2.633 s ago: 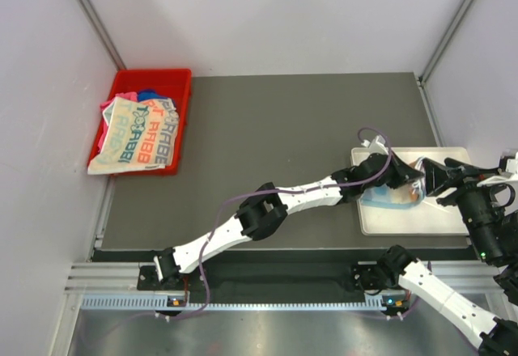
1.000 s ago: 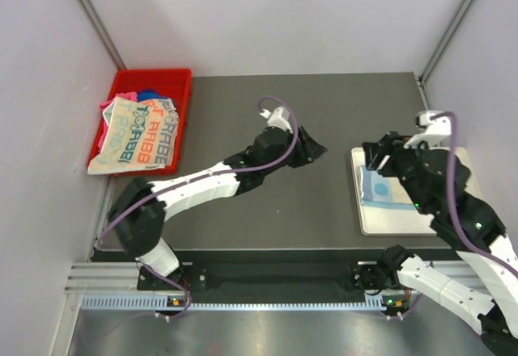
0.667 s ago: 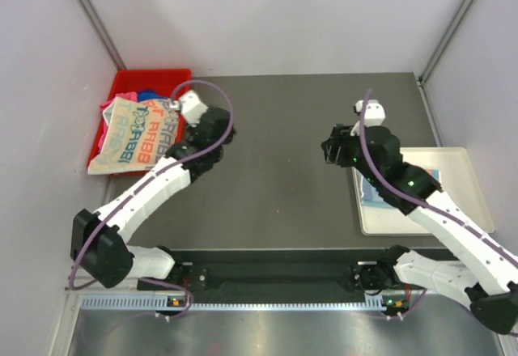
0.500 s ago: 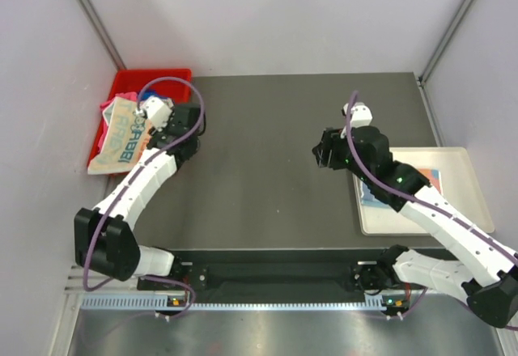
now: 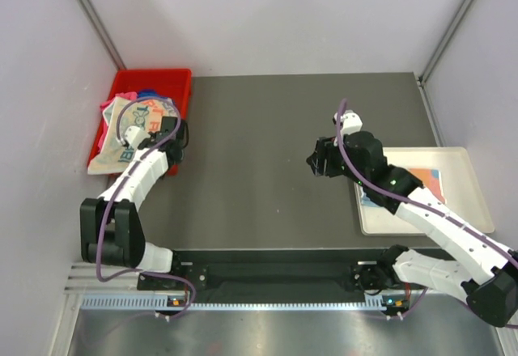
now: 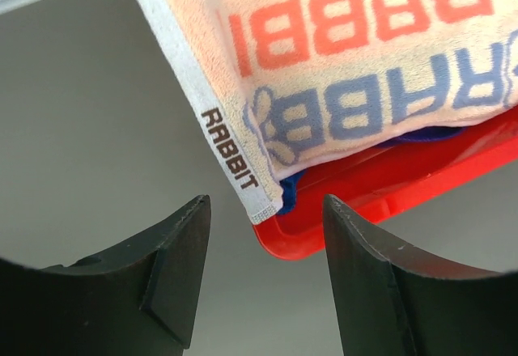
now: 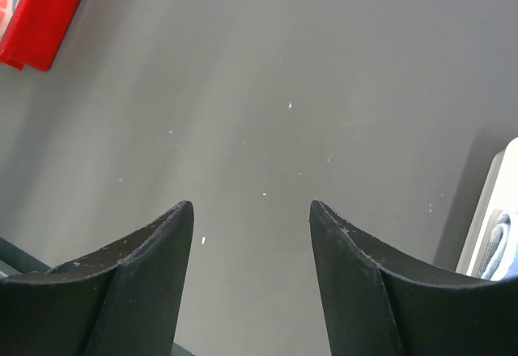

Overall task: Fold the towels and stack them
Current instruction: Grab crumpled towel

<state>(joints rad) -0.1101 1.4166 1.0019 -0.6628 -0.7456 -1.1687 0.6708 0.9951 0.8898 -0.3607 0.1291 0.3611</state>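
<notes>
Towels are in two places. A heap lies in the red bin at the far left of the table, with the cream lettered towel on top and draped over the bin's near rim; a blue towel shows beneath it and a pink one at the far side. One folded light blue towel lies on the white tray at the right.

Step in hand: fetching the next towel from the bin. One folded piece on the tray suggests the stack has only just been started.

Left gripper: jaws spread, nothing between them. It hovers just above the hanging corner of the cream towel, near the bin's corner. Whether a finger touches the cloth cannot be told.

Right gripper: jaws spread and empty, over bare table between bin and tray.

Next move, as judged: lower the left gripper so the towel's edge sits between the fingers, close on the cloth alone, not the bin rim, then lift and draw the towel to the table centre for folding. The towel underneath may drag along.
</notes>
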